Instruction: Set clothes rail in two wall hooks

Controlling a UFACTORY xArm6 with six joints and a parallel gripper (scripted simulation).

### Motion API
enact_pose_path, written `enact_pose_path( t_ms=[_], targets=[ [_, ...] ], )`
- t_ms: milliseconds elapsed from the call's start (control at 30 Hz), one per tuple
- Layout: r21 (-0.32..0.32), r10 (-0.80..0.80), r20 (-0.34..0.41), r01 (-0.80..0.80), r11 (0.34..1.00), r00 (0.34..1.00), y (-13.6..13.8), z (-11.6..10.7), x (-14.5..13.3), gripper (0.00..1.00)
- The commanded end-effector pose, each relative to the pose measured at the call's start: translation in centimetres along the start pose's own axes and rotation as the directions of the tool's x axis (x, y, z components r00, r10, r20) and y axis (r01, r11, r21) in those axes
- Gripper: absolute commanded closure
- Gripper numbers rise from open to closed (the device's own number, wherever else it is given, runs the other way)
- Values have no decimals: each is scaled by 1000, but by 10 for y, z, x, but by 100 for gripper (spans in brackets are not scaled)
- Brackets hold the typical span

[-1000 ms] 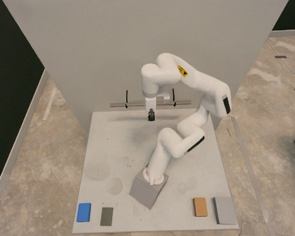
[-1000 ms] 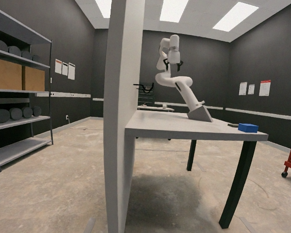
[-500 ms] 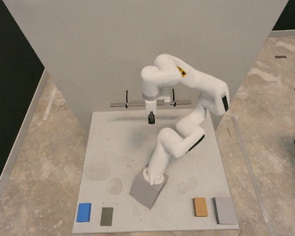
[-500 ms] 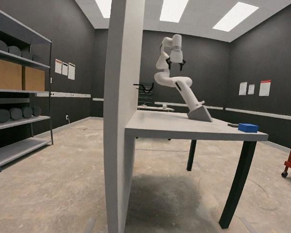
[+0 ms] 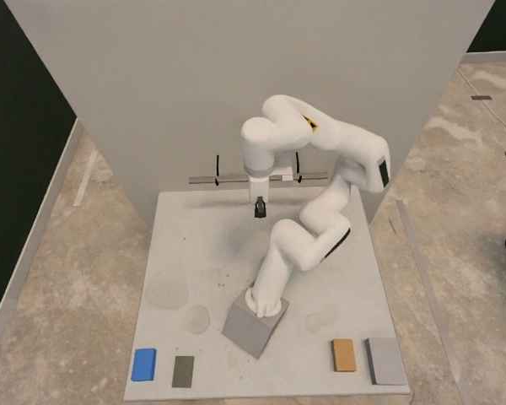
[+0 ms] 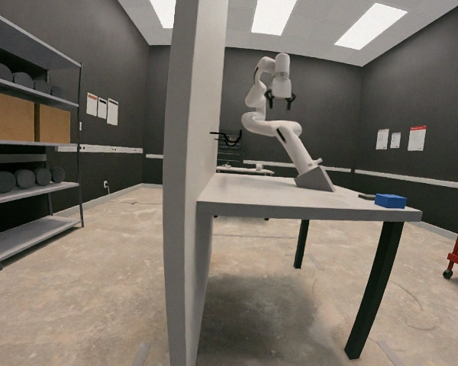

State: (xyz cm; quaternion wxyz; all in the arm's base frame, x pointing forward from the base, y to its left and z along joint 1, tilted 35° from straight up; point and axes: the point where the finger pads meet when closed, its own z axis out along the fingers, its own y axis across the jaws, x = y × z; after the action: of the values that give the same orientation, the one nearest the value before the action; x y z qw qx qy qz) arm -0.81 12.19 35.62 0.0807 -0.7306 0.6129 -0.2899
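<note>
The grey clothes rail (image 5: 227, 179) lies level across the two black wall hooks, the left hook (image 5: 217, 170) and the right hook (image 5: 298, 167), on the white wall panel. The arm hides the rail's middle. In the side view the hooks (image 6: 227, 137) stick out from the wall with the rail end-on in them. My gripper (image 5: 259, 208) is open and empty. It points down, well above the rail and out from the wall, and it also shows in the side view (image 6: 279, 103).
The arm's grey base block (image 5: 254, 323) stands on the white table. Along the front edge lie a blue block (image 5: 143, 364), a dark grey block (image 5: 183, 370), an orange block (image 5: 343, 355) and a light grey block (image 5: 385, 360). A shelf rack (image 6: 24, 157) stands far left.
</note>
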Motion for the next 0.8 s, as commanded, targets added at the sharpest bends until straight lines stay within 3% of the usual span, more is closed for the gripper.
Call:
enact_pose_path(
  t_ms=[0,767],
  targets=[
    [0,0,1,0,1000,1000,7,-3,0,0],
    [-1,1,2,-1,1000,1000,10,-4,0,0]
  ],
)
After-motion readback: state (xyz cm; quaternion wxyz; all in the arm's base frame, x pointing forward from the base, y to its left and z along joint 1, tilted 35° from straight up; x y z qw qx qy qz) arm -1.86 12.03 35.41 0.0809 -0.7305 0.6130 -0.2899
